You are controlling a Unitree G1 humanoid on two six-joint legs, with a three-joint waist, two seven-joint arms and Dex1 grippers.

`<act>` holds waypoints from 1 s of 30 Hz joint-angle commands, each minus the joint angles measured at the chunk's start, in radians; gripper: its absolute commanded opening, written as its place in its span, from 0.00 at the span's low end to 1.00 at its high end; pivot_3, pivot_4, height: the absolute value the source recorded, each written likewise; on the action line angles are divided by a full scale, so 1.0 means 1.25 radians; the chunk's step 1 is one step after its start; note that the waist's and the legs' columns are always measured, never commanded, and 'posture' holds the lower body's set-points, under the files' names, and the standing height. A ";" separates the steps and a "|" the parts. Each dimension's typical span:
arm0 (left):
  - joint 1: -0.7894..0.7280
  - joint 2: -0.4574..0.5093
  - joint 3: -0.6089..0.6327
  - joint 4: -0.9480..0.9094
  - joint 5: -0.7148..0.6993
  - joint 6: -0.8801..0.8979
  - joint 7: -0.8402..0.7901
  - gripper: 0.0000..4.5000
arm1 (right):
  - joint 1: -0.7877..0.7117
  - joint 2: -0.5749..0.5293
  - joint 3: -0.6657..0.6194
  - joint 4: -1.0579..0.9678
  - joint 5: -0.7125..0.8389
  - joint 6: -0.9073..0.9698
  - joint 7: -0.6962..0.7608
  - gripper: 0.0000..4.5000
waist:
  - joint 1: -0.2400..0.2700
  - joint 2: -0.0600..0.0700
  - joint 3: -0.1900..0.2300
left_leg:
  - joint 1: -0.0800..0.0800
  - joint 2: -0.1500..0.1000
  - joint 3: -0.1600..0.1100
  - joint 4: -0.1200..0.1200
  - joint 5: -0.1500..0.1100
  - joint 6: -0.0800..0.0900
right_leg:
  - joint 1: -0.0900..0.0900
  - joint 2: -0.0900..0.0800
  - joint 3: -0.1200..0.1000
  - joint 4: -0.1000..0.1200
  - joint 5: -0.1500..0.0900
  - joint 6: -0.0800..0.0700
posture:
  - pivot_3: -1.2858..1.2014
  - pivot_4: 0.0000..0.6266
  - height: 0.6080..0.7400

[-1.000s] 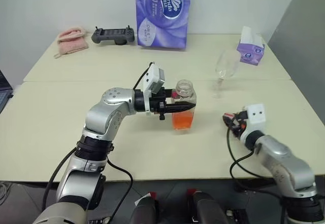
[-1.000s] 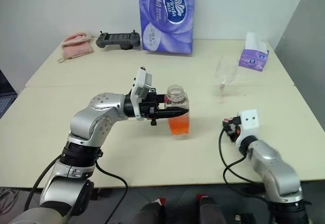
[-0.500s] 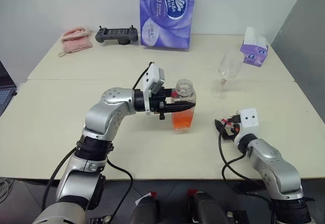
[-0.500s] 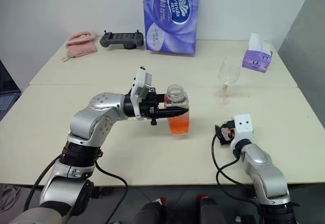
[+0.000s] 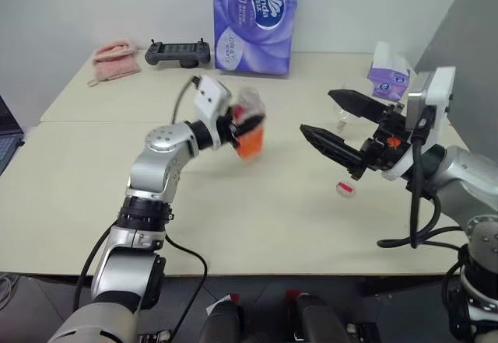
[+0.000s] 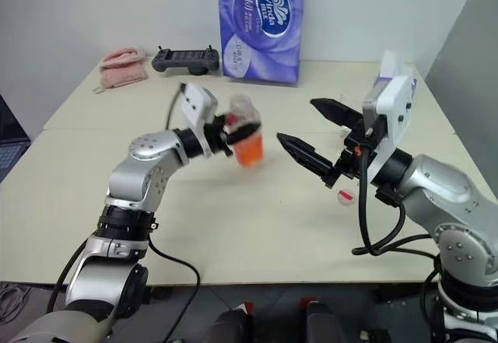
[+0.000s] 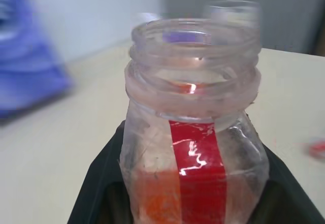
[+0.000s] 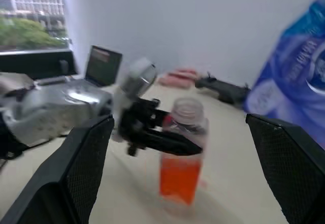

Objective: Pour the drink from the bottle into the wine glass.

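The left gripper (image 5: 243, 131) is clenching the uncapped bottle (image 5: 250, 134) above the table (image 5: 257, 203) — orange-red drink (image 5: 249, 145) filling its lower half. The right gripper (image 5: 340, 123) is hanging wide open, empty, in front of the wine glass (image 5: 339, 110); a pinkish-red cap (image 5: 345, 188) is lying below it.

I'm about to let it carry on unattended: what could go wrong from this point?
The bottle is uncapped, held off the table by the left gripper, so the drink could slosh out early. The open right gripper is raised in front of the wine glass and could knock it. The cap lies loose on the table.
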 commanded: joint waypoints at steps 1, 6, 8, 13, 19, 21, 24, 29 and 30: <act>-0.046 -0.004 0.077 0.036 0.072 -0.077 0.199 0.41 | -0.041 0.001 0.030 0.021 0.034 0.019 -0.006 0.99 | 0.001 0.000 0.000 | 0.000 -0.001 0.001 0.000 0.000 0.000 | 0.000 -0.001 0.001 0.000 0.000 0.000 | 0.52 0.24 1.00; -0.019 -0.020 0.117 0.060 0.101 -0.105 0.313 0.41 | -0.035 0.012 0.095 0.074 -0.040 -0.021 0.028 0.99 | 0.006 0.000 0.000 | 0.000 -0.001 0.002 0.001 0.000 0.000 | 0.000 -0.003 0.001 0.000 0.001 0.001 | 0.52 0.24 1.00; 0.000 -0.027 0.129 0.060 0.090 -0.114 0.322 0.41 | -0.041 0.030 0.102 0.082 -0.048 -0.030 0.020 0.99 | 0.006 0.000 0.000 | 0.000 -0.001 0.002 0.001 0.000 0.000 | 0.000 -0.003 0.001 0.001 0.001 0.001 | 0.52 0.24 1.00; 0.009 -0.034 0.160 0.111 0.052 -0.163 0.293 0.41 | -0.041 0.053 0.116 0.085 -0.068 -0.040 0.021 0.99 | 0.006 0.000 0.000 | 0.000 -0.001 0.001 0.001 0.000 0.000 | -0.001 -0.003 0.001 0.001 0.001 0.001 | 0.52 0.24 1.00; -0.007 -0.035 0.165 0.224 0.050 -0.199 0.272 0.41 | -0.051 0.069 0.123 0.079 -0.072 -0.035 0.009 0.99 | 0.006 0.000 0.000 | 0.000 -0.001 0.002 0.001 0.000 0.000 | -0.001 -0.003 0.001 0.001 0.001 0.001 | 0.52 0.24 1.00; -0.013 -0.035 0.163 0.270 0.065 -0.214 0.291 0.41 | -0.047 0.072 0.125 0.067 -0.071 -0.031 -0.003 0.99 | 0.006 0.000 0.000 | 0.000 -0.001 0.002 0.001 0.000 0.000 | -0.001 -0.002 0.001 0.001 0.001 0.001 | 0.52 0.24 1.00; -0.022 -0.037 0.159 0.314 0.068 -0.232 0.292 0.41 | -0.041 0.076 0.127 0.051 -0.071 -0.027 -0.020 0.99 | 0.006 0.000 0.000 | 0.000 -0.001 0.001 0.001 0.000 0.000 | -0.001 -0.002 0.001 0.001 0.001 0.001 | 0.52 0.24 1.00; -0.036 -0.039 0.156 0.359 0.061 -0.255 0.267 0.48 | -0.040 0.084 0.129 0.035 -0.072 -0.022 -0.046 1.00 | 0.006 0.000 0.000 | 0.000 -0.001 0.001 0.001 0.000 0.000 | 0.000 -0.002 0.000 0.001 0.001 0.001 | 0.52 0.24 1.00; -0.038 -0.039 0.158 0.365 0.058 -0.255 0.264 0.56 | -0.038 0.084 0.129 0.036 -0.074 -0.023 -0.047 1.00 | 0.006 0.000 0.000 | 0.000 -0.001 0.001 0.001 0.000 0.000 | 0.000 -0.002 0.000 0.001 0.001 0.001 | 0.52 0.24 1.00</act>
